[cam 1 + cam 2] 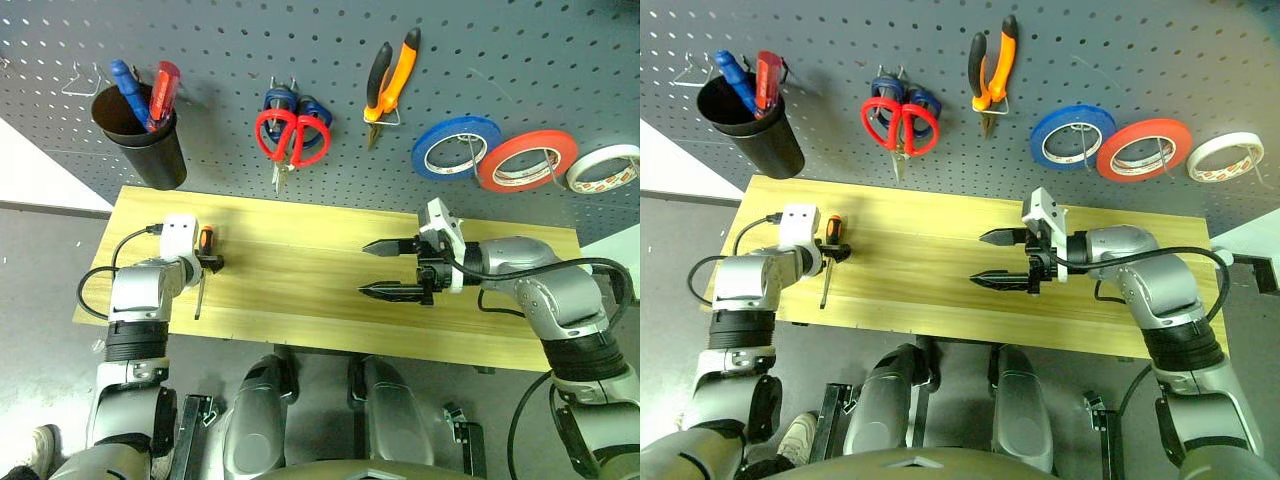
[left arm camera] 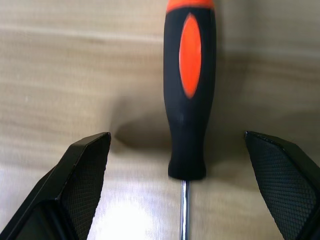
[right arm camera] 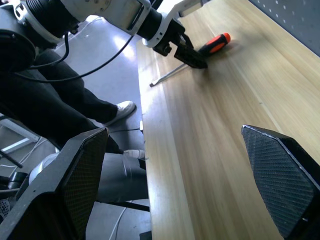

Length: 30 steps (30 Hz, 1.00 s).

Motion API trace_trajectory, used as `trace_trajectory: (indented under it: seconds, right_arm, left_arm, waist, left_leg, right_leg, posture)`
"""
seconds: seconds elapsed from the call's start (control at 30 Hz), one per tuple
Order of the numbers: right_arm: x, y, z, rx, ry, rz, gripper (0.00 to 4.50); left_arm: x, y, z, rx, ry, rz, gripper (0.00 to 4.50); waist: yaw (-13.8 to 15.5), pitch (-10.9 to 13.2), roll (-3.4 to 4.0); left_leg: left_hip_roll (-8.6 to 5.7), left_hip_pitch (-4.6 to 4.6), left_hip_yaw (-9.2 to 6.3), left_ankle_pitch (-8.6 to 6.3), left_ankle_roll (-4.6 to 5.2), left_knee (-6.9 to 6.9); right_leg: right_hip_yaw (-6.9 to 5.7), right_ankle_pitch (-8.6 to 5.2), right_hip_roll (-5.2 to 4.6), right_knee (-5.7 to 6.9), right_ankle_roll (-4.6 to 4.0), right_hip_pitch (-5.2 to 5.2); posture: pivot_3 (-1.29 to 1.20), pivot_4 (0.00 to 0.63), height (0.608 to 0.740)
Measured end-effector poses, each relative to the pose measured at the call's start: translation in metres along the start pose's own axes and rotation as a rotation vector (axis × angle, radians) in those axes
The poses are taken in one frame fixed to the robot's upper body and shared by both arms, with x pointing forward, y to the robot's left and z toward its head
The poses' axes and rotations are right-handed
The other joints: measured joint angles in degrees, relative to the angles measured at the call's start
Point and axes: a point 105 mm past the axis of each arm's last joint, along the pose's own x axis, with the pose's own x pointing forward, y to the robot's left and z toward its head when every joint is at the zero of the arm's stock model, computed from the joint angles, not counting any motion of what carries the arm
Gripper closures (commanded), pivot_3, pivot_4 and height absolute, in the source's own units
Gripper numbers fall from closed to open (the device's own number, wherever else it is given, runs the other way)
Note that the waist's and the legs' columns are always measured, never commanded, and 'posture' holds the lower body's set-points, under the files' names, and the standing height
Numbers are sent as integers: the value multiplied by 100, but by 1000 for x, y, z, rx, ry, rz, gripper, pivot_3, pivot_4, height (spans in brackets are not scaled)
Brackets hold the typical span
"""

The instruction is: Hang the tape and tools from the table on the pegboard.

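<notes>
The small screwdriver (image 1: pixel 204 243) with an orange-and-black handle lies on the light wood table (image 1: pixel 300 275) near its left end, shaft toward the front edge. My left gripper (image 2: pixel 177 140) is open, one finger on each side of the handle's lower end, not touching it. My right gripper (image 1: pixel 364 269) hovers open and empty over the table's middle, pointing left. On the pegboard (image 1: pixel 300 40) hang the white tape (image 1: pixel 603 168), the orange-and-black pliers (image 1: pixel 390 75) and the red-looped scissors (image 1: pixel 290 135).
A black cup (image 1: pixel 145 135) on the pegboard holds a blue and a red screwdriver. Blue-looped scissors (image 1: pixel 290 105) hang behind the red ones. Blue tape (image 1: pixel 456 147) and red tape (image 1: pixel 527 160) hang left of the white roll. A person's shoe (image 1: pixel 30 445) is by the table's left end.
</notes>
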Motion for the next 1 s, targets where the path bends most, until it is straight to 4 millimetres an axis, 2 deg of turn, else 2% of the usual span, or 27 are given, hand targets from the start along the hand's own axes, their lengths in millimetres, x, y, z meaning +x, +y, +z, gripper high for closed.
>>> trace_trajectory:
  seconds: [0.13, 0.23, 0.57, 0.67, 0.8, 0.9, 1.0]
  right_arm:
    - [-3, 0, -1, 7, -3, -11, 0]
    - [-4, 0, -2, 7, 1, -13, 0]
    - [-5, -1, 1, -17, -5, -16, 0]
    - [-5, -2, 1, -22, -7, -12, 0]
    - [-6, -7, 4, -32, -11, -11, 0]
    - [-3, -9, 13, -50, -33, 6, 0]
    - [-3, -9, 19, -53, -57, 26, 0]
  left_arm:
    - [2, 0, 2, -3, -10, 3, 18]
    - [2, -1, 2, -16, -8, -4, 590]
    - [2, -1, 3, -44, -17, -1, 3778]
    - [-2, 0, 1, -38, -15, 4, 3878]
    - [-14, 0, -11, -19, 12, 6, 3878]
    - [-30, 3, -17, 5, 13, 20, 3878]
    - [-50, 15, -14, 36, -23, 64, 3878]
  waist:
    - [-3, 5, 0]
    - [-3, 5, 1]
    - [-8, 5, 1]
    - [-9, 5, 1]
    - [-6, 4, -1]
    - [-5, 0, -6]
    - [8, -8, -14]
  left_leg:
    - [0, 1, 0, -4, 6, -2]
    - [0, 1, 0, -7, 8, -5]
    - [0, -18, 0, -5, 3, -17]
    - [0, -45, 0, 5, -12, -16]
    - [0, -72, 0, 14, -23, -13]
    - [0, -77, 0, 16, -26, -12]
    - [0, -79, -3, 18, -31, -11]
  right_leg:
    - [0, 0, -1, 0, 0, -1]
    - [1, 0, -1, 0, 0, -3]
    - [1, 0, 0, -2, 0, -23]
    - [-1, 1, 0, -4, 2, -43]
    - [-11, 2, 7, -8, 4, -61]
    - [-13, 2, 11, -7, 6, -64]
    - [-17, 2, 13, -7, 6, -63]
  posture:
    - [-61, 425, 734]
    - [-60, 421, 734]
    - [-47, 391, 734]
    - [-35, 371, 734]
    - [-13, 329, 734]
    - [4, 300, 734]
    - [24, 272, 734]
